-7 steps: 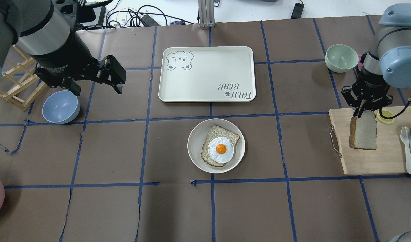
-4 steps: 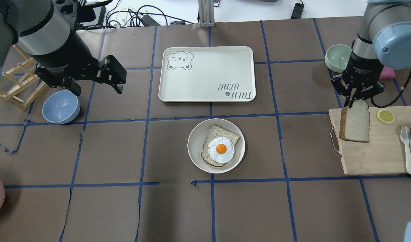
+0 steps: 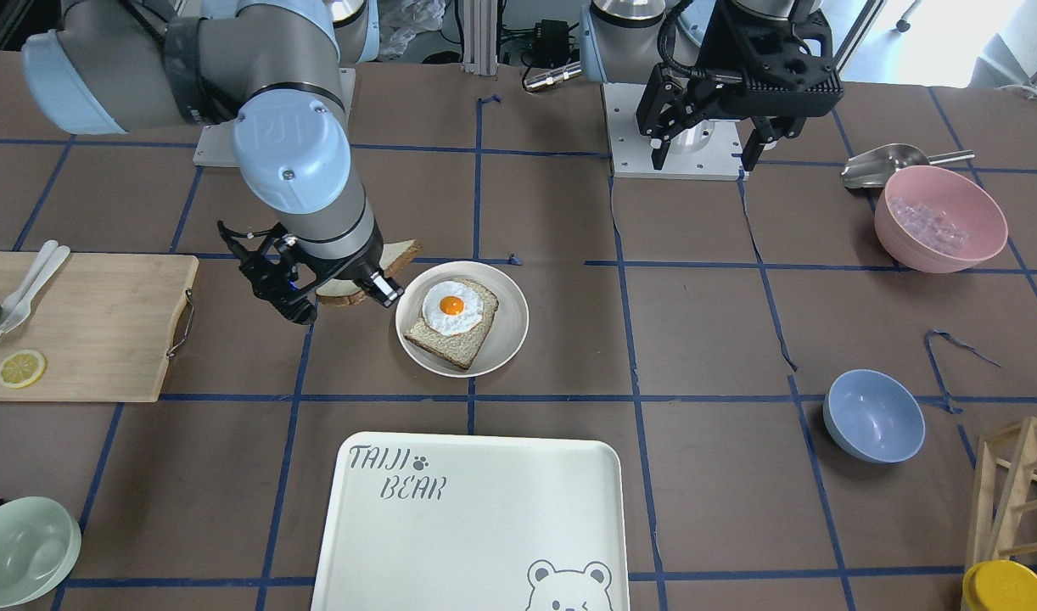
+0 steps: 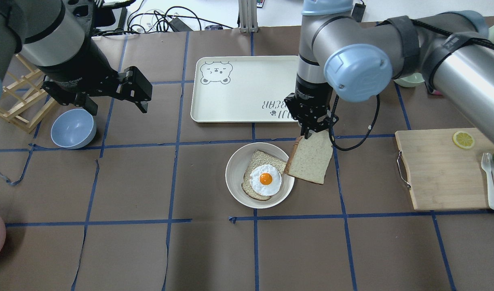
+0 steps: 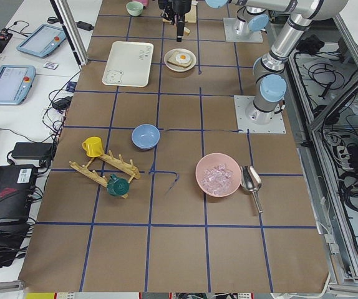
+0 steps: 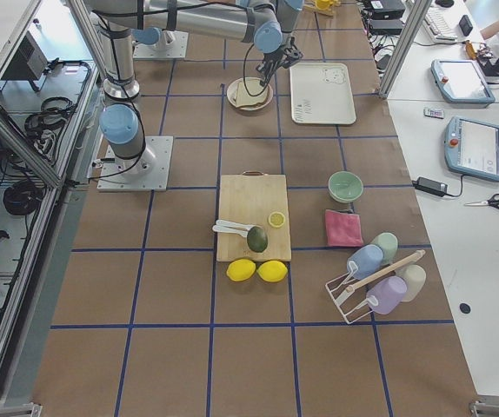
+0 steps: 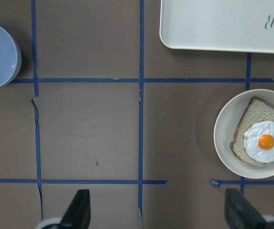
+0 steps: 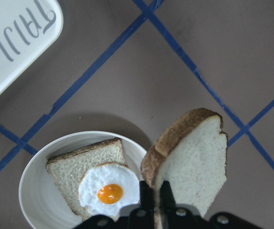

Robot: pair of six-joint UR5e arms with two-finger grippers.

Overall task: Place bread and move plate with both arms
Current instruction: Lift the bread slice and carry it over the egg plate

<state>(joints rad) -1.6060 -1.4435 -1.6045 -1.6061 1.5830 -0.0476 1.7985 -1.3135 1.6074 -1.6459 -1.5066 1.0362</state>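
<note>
The bread (image 4: 310, 158) hung in the air from its top crust, pinched tight by the right gripper (image 4: 311, 131). It hung nearly upright, a bit tilted, on the robot's right side of the plate (image 4: 235, 178). From above, its lower corner lay over the plate's rim. I could not tell if it touched the rim.

On the plate lay the other slice with a fried egg (image 4: 265, 179) on top. It filled the middle, with bare rim showing all around it.

Only a thin strip of bare table lay between the plate and the tray (image 4: 247, 115). Toward the robot and to its left there was lots of bare table.

The left gripper (image 4: 117, 106) hung over the table with its fingers spread wide, holding nothing. It was well apart from the plate and the blue bowl (image 4: 73, 128).

The cutting board (image 4: 441, 178) lay far off on the right.

Count them — two bread slices, one plate, one tray, one board. There were three bowls: blue, green (image 3: 22, 552) and pink (image 3: 940, 219).
</note>
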